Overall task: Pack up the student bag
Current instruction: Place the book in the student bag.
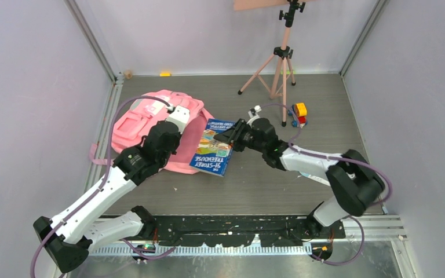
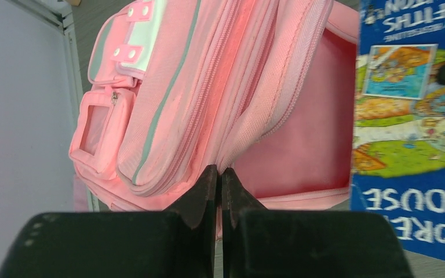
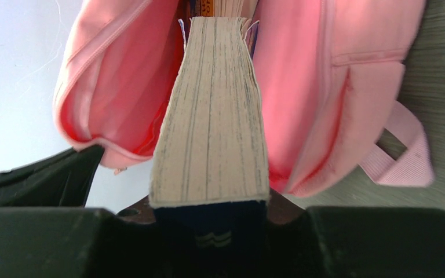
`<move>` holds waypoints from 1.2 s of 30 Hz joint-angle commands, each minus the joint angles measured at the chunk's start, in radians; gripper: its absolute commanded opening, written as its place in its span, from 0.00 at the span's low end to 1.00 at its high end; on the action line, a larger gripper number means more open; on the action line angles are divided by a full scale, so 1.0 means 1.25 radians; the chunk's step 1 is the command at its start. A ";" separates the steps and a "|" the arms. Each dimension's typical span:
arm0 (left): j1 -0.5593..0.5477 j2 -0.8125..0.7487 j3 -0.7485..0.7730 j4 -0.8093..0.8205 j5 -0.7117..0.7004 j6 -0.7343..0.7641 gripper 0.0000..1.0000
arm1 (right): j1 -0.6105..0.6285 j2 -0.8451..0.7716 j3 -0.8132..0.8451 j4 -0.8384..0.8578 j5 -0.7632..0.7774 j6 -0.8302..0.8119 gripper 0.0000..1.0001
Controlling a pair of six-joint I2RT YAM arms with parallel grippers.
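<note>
Pinching the student bag (image 2: pixel 168 87), the left gripper (image 2: pixel 219 184) is pressed together (right gripper (image 3: pixel 208 211) clamps a book (image 3: pixel 214 116)).

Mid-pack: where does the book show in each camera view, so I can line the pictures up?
Top external: the book is at centre, blue cover up, against the right side of the student bag.
Left wrist: the book fills the right edge, cover showing.
Right wrist: the book is dead centre, page edges toward the camera, pointing into the bag's opening.
Shared landmark: the pink student bag, seen in all three views.
</note>
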 commanded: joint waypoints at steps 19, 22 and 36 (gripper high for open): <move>0.007 -0.063 -0.054 0.111 0.033 0.057 0.00 | 0.066 0.342 0.351 0.295 0.002 0.162 0.01; 0.007 -0.062 -0.055 0.110 0.049 0.049 0.00 | 0.072 0.402 0.388 0.315 0.002 0.167 0.00; 0.011 -0.058 -0.053 0.118 0.089 0.035 0.00 | 0.126 0.598 0.574 0.238 0.144 0.085 0.00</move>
